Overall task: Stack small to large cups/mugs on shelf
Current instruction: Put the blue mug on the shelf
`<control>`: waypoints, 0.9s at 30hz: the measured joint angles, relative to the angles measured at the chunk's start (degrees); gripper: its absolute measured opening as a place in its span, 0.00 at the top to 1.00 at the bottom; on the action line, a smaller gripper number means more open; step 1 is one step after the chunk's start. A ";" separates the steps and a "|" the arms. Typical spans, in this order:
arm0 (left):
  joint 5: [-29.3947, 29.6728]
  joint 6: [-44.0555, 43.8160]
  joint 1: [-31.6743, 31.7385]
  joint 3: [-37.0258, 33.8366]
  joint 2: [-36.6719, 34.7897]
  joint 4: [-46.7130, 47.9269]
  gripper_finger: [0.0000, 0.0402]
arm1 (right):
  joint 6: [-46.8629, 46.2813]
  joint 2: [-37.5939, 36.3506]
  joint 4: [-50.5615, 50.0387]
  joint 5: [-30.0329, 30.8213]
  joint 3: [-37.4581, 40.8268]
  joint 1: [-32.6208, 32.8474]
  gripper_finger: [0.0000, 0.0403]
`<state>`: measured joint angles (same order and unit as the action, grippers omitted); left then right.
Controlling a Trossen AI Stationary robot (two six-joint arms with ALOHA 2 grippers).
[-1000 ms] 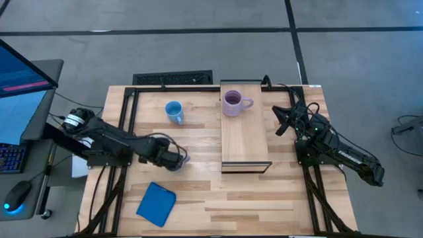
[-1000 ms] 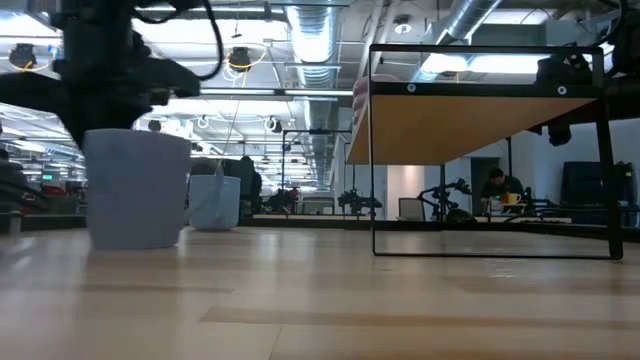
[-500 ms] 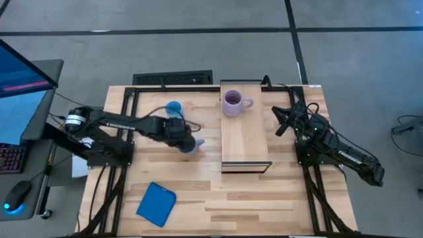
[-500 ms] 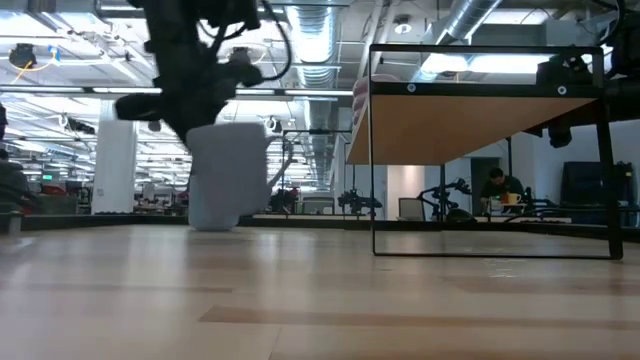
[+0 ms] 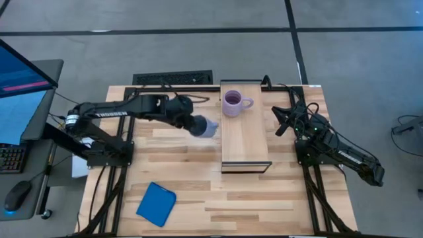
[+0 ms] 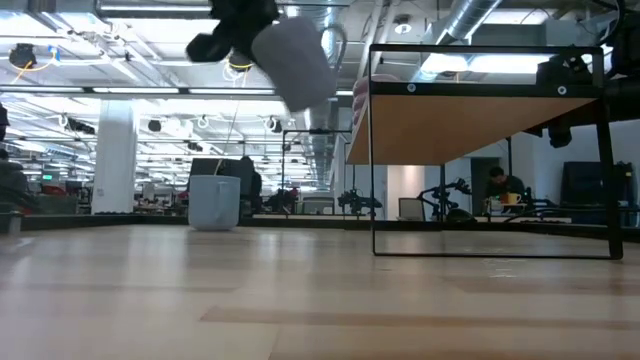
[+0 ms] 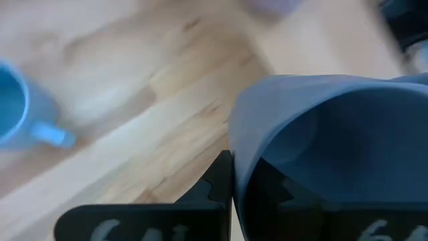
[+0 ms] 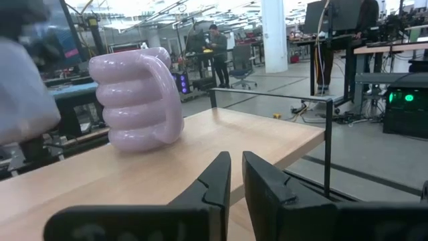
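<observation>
The wide slatted wooden tabletop fills the middle of the high view. At its upper centre stands the long, narrow light-wood shelf on a dark frame. The dark left arm reaches from the left edge across to centre frame, and its left gripper is clamped on the wall of the dull grey-blue mug, held tilted in the air just left of the shelf's edge; in the low view that mug hangs near the top, left of the shelf. The right arm waits at the right of the frame, its right gripper beside the shelf with fingers nearly together, holding nothing. The flat blue square pad lies at lower left. The pale purple ribbed mug stands on the shelf's upper end. The bright light blue mug stands on the tabletop at centre-left of the low view.
</observation>
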<state>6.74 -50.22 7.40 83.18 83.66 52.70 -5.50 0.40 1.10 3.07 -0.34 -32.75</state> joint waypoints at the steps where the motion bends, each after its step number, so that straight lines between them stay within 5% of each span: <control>1: 0.08 0.33 0.02 1.61 0.00 0.20 0.99 | 0.00 0.00 0.00 0.00 0.00 0.00 0.84; 15: 2.51 2.78 0.00 11.26 1.11 0.50 0.99 | -0.04 0.00 0.00 -0.02 0.00 0.00 0.84; 27: -0.21 7.44 0.48 30.72 17.23 13.52 0.99 | -0.07 0.93 0.00 -0.04 0.00 -0.02 0.84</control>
<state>6.52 -42.78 7.87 113.89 100.89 66.22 -5.57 1.34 1.10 3.03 -0.34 -32.77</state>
